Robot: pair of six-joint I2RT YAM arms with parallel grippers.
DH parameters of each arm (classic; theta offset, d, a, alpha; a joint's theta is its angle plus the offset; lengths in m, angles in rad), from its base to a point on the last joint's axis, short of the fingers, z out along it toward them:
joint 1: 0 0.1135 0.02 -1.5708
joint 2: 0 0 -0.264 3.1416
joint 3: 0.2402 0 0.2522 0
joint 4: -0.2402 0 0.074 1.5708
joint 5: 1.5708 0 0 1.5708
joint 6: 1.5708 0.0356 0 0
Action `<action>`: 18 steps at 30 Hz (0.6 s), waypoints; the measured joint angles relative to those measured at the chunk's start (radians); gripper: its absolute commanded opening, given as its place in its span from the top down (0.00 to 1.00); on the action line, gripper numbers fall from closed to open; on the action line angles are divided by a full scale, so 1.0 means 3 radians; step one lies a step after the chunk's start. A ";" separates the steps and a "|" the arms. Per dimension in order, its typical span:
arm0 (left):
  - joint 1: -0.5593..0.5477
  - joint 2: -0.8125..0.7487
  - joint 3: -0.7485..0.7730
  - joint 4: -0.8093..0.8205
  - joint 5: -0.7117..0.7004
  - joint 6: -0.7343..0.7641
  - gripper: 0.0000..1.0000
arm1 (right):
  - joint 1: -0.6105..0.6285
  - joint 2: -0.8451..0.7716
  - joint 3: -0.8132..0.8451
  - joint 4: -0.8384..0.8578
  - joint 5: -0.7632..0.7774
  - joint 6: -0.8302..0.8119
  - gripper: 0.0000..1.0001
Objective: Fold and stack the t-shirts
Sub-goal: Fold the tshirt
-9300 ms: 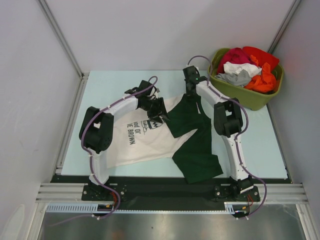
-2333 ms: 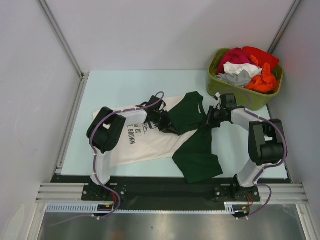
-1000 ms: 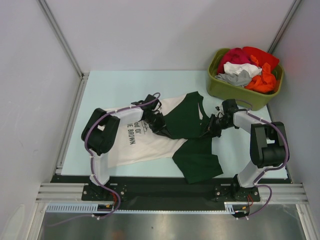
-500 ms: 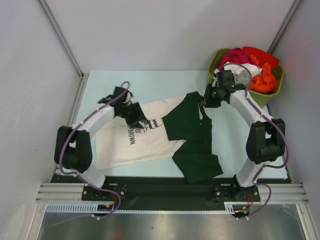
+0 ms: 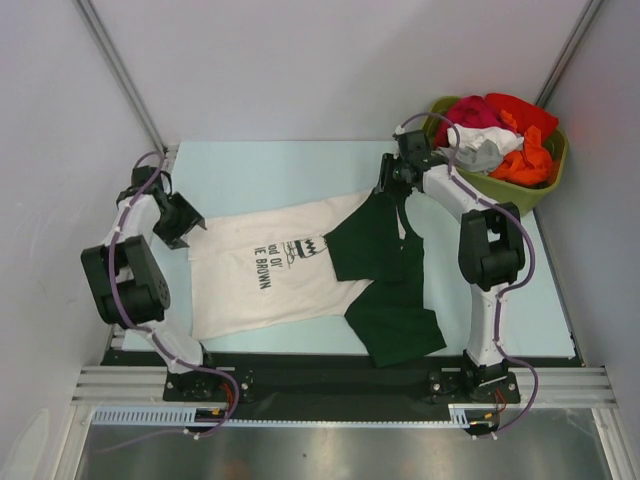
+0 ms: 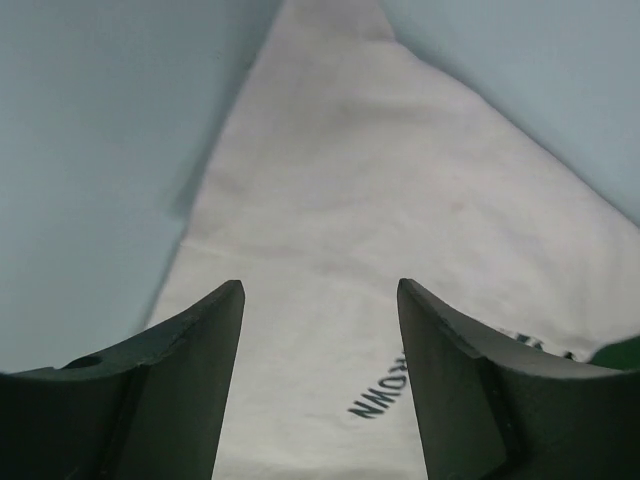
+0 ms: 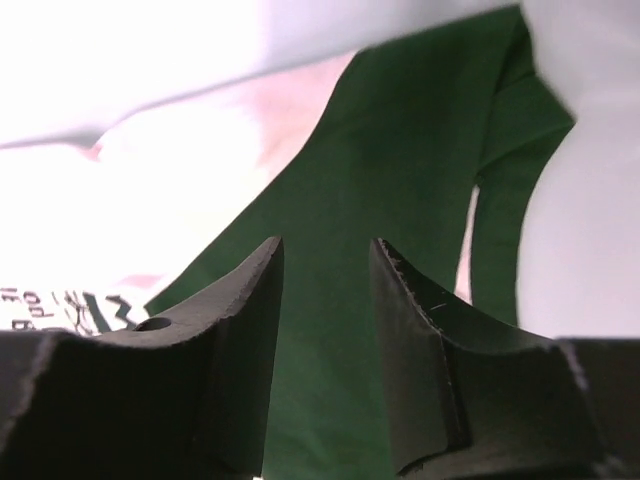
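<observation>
The left gripper (image 5: 184,223) hovers at the white shirt's (image 5: 262,283) left edge, jaws wide and empty, its arm folded back. Green sleeves form the white shirt's right side. Over the white shirt's far right corner the right gripper (image 5: 384,184) gapes partway, empty, arm stretched forward. Farther right, a tub (image 5: 472,186) holds clothes (image 5: 497,133).

The cream-white t-shirt (image 5: 265,280) lies partly folded over with its black lettering facing up, one corner just beside the left end effector (image 5: 188,226). One of its dark green sleeves is partly doubled over. The t-shirt's neck end lies by the right end effector (image 5: 384,186).
</observation>
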 measured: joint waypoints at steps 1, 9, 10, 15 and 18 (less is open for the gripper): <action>0.0024 0.0111 0.0072 -0.0004 -0.0069 0.0029 0.34 | -0.0003 0.0041 0.0047 0.0001 0.0022 -0.0008 0.55; 0.0126 0.0797 0.0717 0.0017 -0.0336 0.0308 0.48 | -0.0019 0.0167 0.0242 0.0022 0.0111 -0.0155 0.55; 0.0140 0.0867 0.0811 0.0023 -0.0331 0.0345 0.47 | -0.0017 0.0167 0.0240 0.0019 0.0120 -0.0183 0.55; 0.0175 0.1198 0.1213 0.0032 -0.0215 0.0554 0.48 | -0.0017 0.0167 0.0240 0.0005 0.0195 -0.0332 0.55; 0.0177 0.1282 0.1242 0.0011 -0.0155 0.0651 0.50 | -0.0031 0.0167 0.0239 -0.0015 0.0217 -0.0392 0.55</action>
